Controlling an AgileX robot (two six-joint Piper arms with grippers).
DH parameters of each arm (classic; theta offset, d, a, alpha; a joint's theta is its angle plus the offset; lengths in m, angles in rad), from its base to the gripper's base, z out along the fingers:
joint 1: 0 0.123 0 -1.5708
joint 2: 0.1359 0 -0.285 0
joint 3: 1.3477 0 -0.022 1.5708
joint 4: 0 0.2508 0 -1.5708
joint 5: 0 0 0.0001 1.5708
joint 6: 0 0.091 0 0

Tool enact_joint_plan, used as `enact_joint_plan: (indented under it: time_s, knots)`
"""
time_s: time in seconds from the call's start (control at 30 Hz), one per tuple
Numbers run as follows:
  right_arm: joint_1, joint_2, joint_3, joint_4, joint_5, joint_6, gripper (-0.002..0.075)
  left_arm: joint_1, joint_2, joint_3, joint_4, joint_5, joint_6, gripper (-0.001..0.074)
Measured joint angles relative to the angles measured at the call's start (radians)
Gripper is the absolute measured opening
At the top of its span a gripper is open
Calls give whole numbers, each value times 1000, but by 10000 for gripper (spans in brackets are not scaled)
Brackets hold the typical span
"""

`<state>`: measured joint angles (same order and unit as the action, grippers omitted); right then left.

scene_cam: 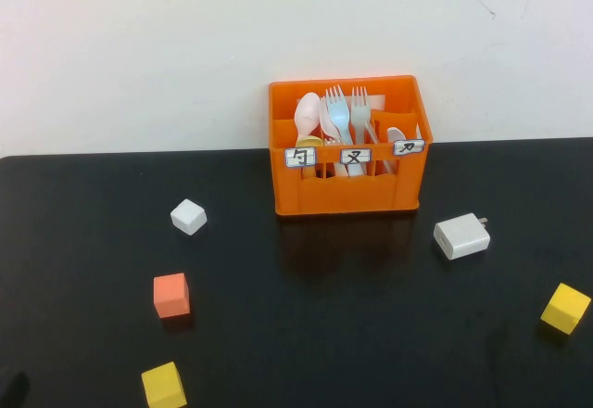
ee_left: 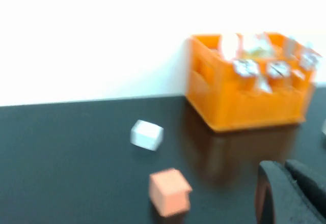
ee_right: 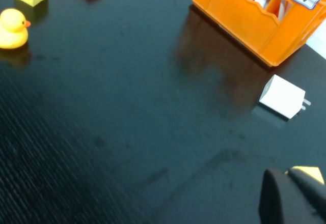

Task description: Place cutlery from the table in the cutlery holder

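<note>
The orange cutlery holder (scene_cam: 347, 190) stands at the back of the black table (scene_cam: 324, 315), against the wall. The pale pink spoon (scene_cam: 308, 114) and the light blue fork (scene_cam: 338, 111) stand upright inside it, among white forks and spoons. No cutlery lies on the table. The holder also shows in the left wrist view (ee_left: 244, 102) and the right wrist view (ee_right: 244, 15). My left gripper (ee_left: 281, 167) is shut and empty, high over the table and well short of the holder. My right gripper (ee_right: 283, 174) is shut and empty, near a yellow cube (ee_right: 305, 174). Only the tip of my left gripper shows in the high view.
A white cube (scene_cam: 188, 216), a small orange cube (scene_cam: 171, 295) and a yellow cube (scene_cam: 163, 386) lie at the left. A white charger (scene_cam: 461, 235) and another yellow cube (scene_cam: 565, 307) lie at the right. A yellow duck (ee_right: 12, 28) shows in the right wrist view.
</note>
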<state>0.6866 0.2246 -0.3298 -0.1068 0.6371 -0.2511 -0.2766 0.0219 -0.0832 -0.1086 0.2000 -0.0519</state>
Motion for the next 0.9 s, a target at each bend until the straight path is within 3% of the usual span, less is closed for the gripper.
enact_joint_plan:
  time_s: [0.17,0.33,0.57,0.9]
  knots:
    - [0,0,0,1,0,-2,-2,130,-31,42,36,-9,-87,-1]
    - [0,0,0,4,2,-2,-2,195,-31,102,98,7,-156,-1]
    - [0,0,0,4,2,-2,-2,208,-33,102,130,103,-269,-1]
    - [0,0,0,4,2,-2,-2,208,-33,102,123,112,-248,-1]
